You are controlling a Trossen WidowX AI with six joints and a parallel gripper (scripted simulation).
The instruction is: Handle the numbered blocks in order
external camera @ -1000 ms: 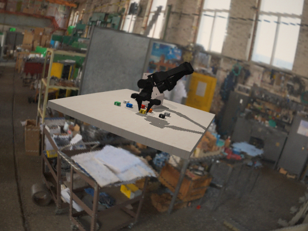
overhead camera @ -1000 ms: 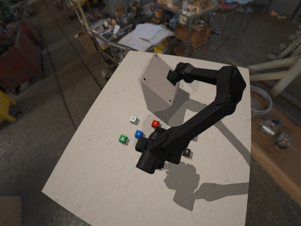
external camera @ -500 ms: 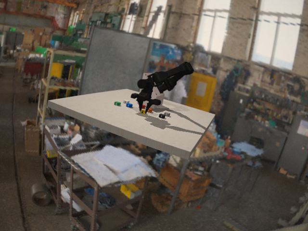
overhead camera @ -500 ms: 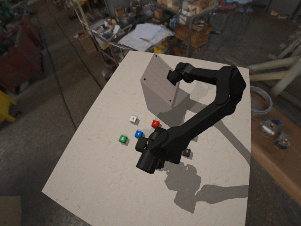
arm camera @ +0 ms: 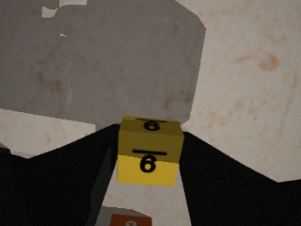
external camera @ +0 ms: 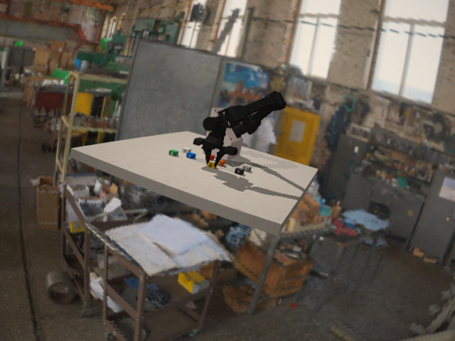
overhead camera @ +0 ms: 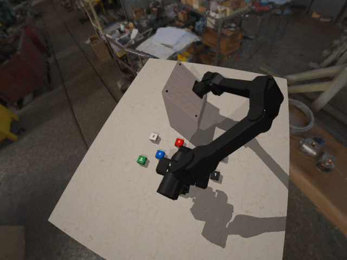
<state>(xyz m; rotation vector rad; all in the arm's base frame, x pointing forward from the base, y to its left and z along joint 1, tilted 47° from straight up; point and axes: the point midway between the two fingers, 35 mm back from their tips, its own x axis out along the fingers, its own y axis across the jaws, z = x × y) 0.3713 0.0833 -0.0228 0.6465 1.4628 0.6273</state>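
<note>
A yellow block [external camera: 211,165] [arm camera: 148,175] stands on the table; in the wrist view its barred digit is upside down and reads as 9. My gripper [external camera: 212,161] [arm camera: 150,136] is shut on it, one finger against each side. The arm hides both in the top view. An orange 8 block [external camera: 221,163] [arm camera: 118,220] is close by. A red 0 block [overhead camera: 179,142], white 2 block [overhead camera: 153,137], blue 4 block [overhead camera: 160,154] and black 1 block [overhead camera: 215,175] stand around. A green block [overhead camera: 141,160] has an unclear digit. A grey block [external camera: 247,168] stands behind the black one.
The pale table [overhead camera: 120,201] [external camera: 146,172] bears a tall pinkish-grey box [overhead camera: 183,92] behind the blocks. The arm's base end stands at this box, and the arm reaches over the blocks. Its shadow falls across the table.
</note>
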